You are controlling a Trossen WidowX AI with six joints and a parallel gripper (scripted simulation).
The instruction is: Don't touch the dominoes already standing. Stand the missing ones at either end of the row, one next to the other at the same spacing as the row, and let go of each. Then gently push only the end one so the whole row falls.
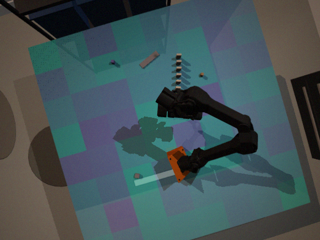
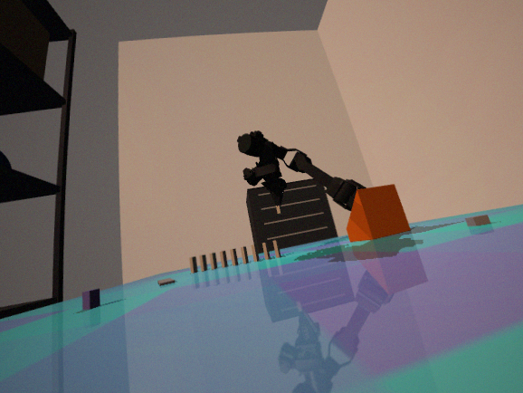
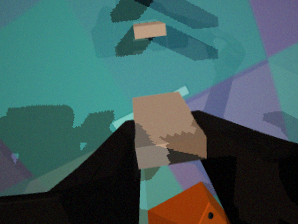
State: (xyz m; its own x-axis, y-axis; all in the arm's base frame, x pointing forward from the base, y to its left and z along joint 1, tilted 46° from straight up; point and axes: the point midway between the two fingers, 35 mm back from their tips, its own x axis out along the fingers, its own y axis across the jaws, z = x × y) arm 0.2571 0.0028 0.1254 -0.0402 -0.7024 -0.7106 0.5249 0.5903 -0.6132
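A: Room? A checkered teal and purple mat (image 1: 91,144) was seen on a tan floor, with plain walls, a dark shelf rack (image 2: 63,181) and a slatted cabinet (image 2: 312,226).

B: Gripper (image 2: 278,197)? Clamped on a tan domino (image 3: 164,128), held above the near end of the standing row (image 2: 226,259).

A: Hidden? That row end was covered by the arm from above; a flat plank (image 1: 149,59) lay apart.

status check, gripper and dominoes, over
Gripper shut on a domino, held above the near end of the row. Standing dominoes upright. One plank lies flat aside. Path unobstructed.
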